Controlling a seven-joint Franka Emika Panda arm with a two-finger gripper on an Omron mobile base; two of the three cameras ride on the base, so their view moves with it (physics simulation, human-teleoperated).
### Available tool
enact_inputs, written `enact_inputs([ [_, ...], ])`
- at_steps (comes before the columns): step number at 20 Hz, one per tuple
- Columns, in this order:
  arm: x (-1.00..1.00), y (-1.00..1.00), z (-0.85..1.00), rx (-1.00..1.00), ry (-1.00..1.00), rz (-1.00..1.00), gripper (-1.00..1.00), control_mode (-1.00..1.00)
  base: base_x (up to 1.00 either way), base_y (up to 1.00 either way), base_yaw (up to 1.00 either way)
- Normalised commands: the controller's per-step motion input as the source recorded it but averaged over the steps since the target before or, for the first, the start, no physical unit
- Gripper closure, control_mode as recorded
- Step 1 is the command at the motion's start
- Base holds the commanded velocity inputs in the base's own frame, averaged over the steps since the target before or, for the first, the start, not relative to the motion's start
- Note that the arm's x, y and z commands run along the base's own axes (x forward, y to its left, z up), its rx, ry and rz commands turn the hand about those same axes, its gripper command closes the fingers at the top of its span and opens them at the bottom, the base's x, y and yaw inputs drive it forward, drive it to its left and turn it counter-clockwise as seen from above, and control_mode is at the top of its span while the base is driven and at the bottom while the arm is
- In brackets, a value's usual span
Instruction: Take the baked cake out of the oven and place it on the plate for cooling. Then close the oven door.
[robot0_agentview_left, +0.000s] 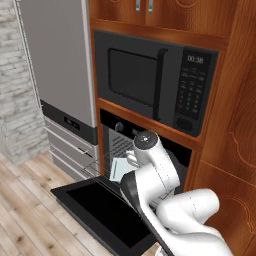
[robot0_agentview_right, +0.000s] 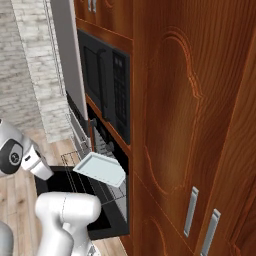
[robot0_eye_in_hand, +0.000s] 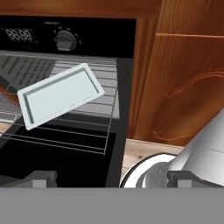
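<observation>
With the wide black drop-down oven door (robot0_agentview_left: 102, 212) lying open, the first step is in hand: the hand (robot0_eye_in_hand: 109, 178), wide and empty, must reach toward eleven o'clock for the pale rectangular baking tray (robot0_eye_in_hand: 59, 95) on the pulled-out wire rack (robot0_eye_in_hand: 103, 131).

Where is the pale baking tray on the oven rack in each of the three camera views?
Left base view: the tray sits at centre, partly behind the arm's wrist, above the open oven door.
Right base view: lower left of centre, jutting out on the wire rack.
Hand view: upper left, lying askew on the rack.
Shared landmark: the oven knob above it.
</observation>
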Motion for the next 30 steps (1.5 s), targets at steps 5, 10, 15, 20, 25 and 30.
enact_inputs([
  [5, 0.00, 0.01, -0.17, 0.00, -0.02, 0.00, -1.00, -1.00, 0.00, 0.00, 0.00],
  [10, 0.07, 0.08, -0.15, 0.00, 0.00, 0.00, -1.00, -1.00, 0.00, 0.00, 0.00],
  [15, 0.03, 0.03, -0.14, 0.00, -0.01, 0.00, -1.00, -1.00, 0.00, 0.00, 0.00],
  [20, 0.07, 0.09, -0.11, 0.00, -0.01, 0.00, -1.00, -1.00, 0.00, 0.00, 0.00],
  [25, 0.20, 0.31, -0.09, 0.00, 0.00, -0.03, -1.00, -1.00, 0.00, 0.00, 0.00],
  [30, 0.37, 0.19, -0.08, 0.00, -0.02, -0.03, -1.00, -1.00, 0.00, 0.00, 0.00],
])
